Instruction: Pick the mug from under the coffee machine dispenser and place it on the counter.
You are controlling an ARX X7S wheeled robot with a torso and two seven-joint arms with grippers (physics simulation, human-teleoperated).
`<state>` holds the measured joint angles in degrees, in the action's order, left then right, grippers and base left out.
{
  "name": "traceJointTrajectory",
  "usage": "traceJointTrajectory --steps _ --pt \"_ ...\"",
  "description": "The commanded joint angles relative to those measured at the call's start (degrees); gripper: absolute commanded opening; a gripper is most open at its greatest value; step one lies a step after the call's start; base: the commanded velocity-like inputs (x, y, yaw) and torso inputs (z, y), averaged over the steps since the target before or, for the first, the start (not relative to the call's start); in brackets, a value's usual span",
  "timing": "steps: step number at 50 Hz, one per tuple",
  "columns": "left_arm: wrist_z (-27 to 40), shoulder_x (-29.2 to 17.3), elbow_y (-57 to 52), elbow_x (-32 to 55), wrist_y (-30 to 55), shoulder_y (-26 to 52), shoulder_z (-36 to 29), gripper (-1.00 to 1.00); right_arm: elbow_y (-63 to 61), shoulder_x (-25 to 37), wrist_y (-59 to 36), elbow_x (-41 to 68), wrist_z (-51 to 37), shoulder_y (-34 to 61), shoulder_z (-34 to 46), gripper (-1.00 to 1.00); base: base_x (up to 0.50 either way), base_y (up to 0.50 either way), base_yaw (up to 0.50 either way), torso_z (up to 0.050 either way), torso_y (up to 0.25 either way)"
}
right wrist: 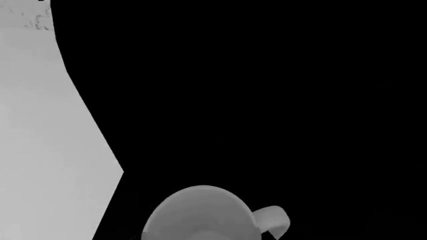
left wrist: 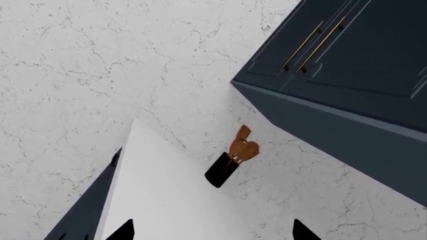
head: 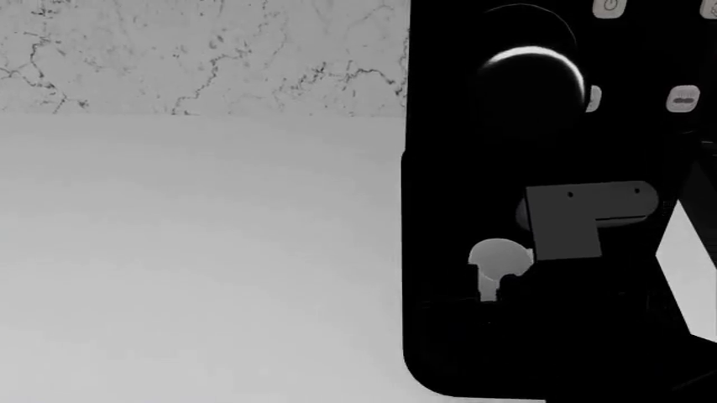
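The white mug [head: 493, 259] stands inside the bay of the glossy black coffee machine [head: 448, 168], below the chrome-rimmed dispenser [head: 536, 69]. In the right wrist view the mug [right wrist: 197, 215] fills the lower edge very close, with its loop handle [right wrist: 273, 219] to one side. My right gripper [head: 526, 281] reaches into the bay at the mug. Its black fingers are lost against the black machine. My left gripper [left wrist: 213, 232] is open and empty, raised and pointing toward the wall. The white counter [head: 201, 252] spreads left of the machine.
A veined marble wall [head: 201, 59] backs the counter. The left wrist view shows dark blue upper cabinets [left wrist: 347, 75] with brass handles and a black knife block [left wrist: 230, 162] with wooden handles on the counter [left wrist: 167, 200].
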<state>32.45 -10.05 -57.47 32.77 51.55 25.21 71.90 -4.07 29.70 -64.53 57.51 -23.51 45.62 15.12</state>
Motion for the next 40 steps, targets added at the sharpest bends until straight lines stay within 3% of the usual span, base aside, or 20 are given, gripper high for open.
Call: traceJointTrajectory --steps 1,12,24,33,40 --pt "0.7 -0.2 0.2 0.7 -0.5 -0.6 -0.1 1.0 0.4 -0.1 1.2 -1.0 -0.4 0.3 0.3 -1.0 0.0 0.0 0.0 0.0 0.0" --pt "1.6 -0.6 0.0 1.8 -0.5 -1.0 0.1 1.0 -4.1 0.7 -0.1 1.2 -2.5 -1.6 -0.7 -1.0 0.0 0.0 0.0 0.0 0.0" --pt "2.0 -0.4 0.7 1.7 -1.9 -1.7 -0.8 1.0 -24.1 2.5 -6.8 16.0 -13.5 -9.2 -7.3 -1.0 0.0 0.0 0.0 0.0 0.0" --pt "2.6 -0.6 0.6 2.4 -1.9 -2.0 -0.6 1.0 -35.7 3.2 -11.1 34.8 -30.3 -8.5 -7.7 -1.0 0.0 0.0 0.0 0.0 0.0" --pt "3.0 -0.8 0.7 3.0 -1.9 -2.3 -0.4 1.0 -41.4 5.5 -7.7 50.0 -41.8 -6.3 -4.0 -1.0 0.0 0.0 0.0 0.0 0.0"
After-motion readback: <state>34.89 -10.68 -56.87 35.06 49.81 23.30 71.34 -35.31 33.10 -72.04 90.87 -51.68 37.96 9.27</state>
